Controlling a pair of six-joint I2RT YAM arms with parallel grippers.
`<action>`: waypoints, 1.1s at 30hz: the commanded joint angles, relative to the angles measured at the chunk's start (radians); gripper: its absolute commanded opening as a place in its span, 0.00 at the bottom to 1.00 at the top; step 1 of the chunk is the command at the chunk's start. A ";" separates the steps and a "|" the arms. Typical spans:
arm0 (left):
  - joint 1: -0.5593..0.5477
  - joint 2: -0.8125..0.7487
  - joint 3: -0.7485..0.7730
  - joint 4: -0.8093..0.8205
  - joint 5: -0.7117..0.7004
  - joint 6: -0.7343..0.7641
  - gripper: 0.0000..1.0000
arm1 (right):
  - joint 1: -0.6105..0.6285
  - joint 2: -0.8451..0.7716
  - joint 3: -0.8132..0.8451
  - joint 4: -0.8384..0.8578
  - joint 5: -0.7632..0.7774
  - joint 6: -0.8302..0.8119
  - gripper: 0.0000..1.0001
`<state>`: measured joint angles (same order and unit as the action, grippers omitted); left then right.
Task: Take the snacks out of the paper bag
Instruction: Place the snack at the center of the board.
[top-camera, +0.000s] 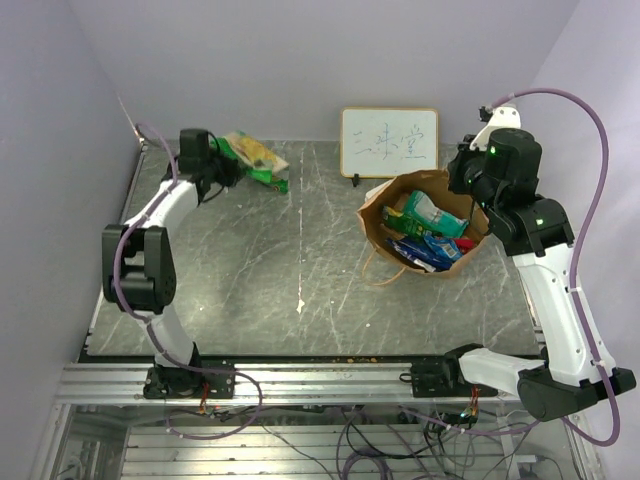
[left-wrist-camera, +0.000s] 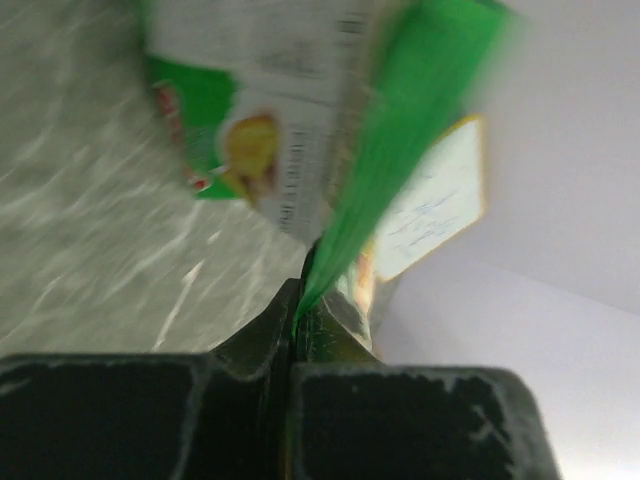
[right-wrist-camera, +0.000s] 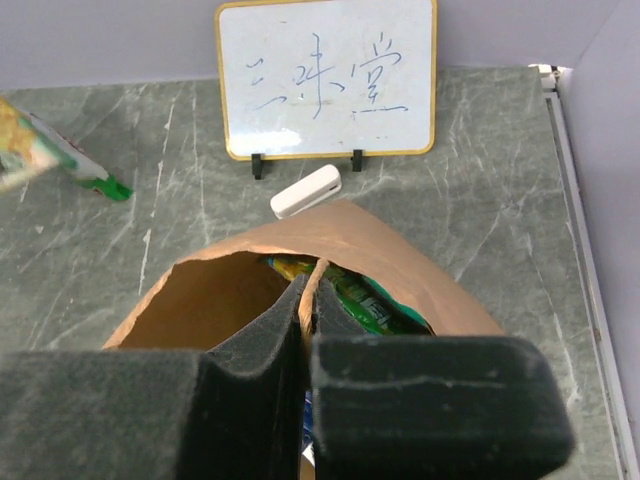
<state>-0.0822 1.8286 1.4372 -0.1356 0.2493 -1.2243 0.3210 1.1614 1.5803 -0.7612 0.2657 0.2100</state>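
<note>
Now, top view, left gripper (top-camera: 228, 165): pressed together on one edge of the glossy green cassava-chip packet (top-camera: 255, 160), well to the left of the brown kraft paper bag (top-camera: 378, 205). This packet is already out.
Top view, right gripper (top-camera: 477, 195): at the bag's right rim, closed; it seems to steady the bag.
Top view, snacks left: a teal-and-white pack (top-camera: 432, 212) and a dark blue pack (top-camera: 425, 250) lie inside the bag with others.
Top view, step in hand: probably setting the green packet down. Lower it flat onto the grey marbled table (top-camera: 250, 270) this far from the bag, then let go.
Left wrist view, grip: the jaws are shut on a thin green fold. The picture is blurred, so I cannot tell whether the packet touches the table.
Right wrist view, grip: the jaws pinch the bag's paper wall at the near rim.
Right wrist view, bag mouth: open, with a green pack (right-wrist-camera: 365, 300) showing inside.
Right wrist view, surroundings: a gold-framed whiteboard (right-wrist-camera: 325, 80) stands just behind the bag, and a small white block (right-wrist-camera: 305, 192) lies between them.
Obstacles: tugging the paper wall could tip the bag toward the whiteboard.
</note>
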 joint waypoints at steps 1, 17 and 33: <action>-0.005 -0.180 -0.259 0.054 0.027 -0.030 0.08 | 0.003 -0.013 -0.007 0.027 -0.036 0.011 0.00; -0.143 -0.635 -0.955 0.014 0.025 -0.145 0.37 | 0.003 -0.022 -0.049 0.054 -0.103 0.006 0.00; -0.287 -0.970 -0.804 -0.477 -0.031 -0.066 0.87 | 0.003 -0.086 -0.138 -0.044 -0.773 0.007 0.00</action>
<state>-0.3649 0.8829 0.5308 -0.4732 0.2466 -1.3346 0.3206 1.1194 1.5024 -0.7784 -0.1669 0.2043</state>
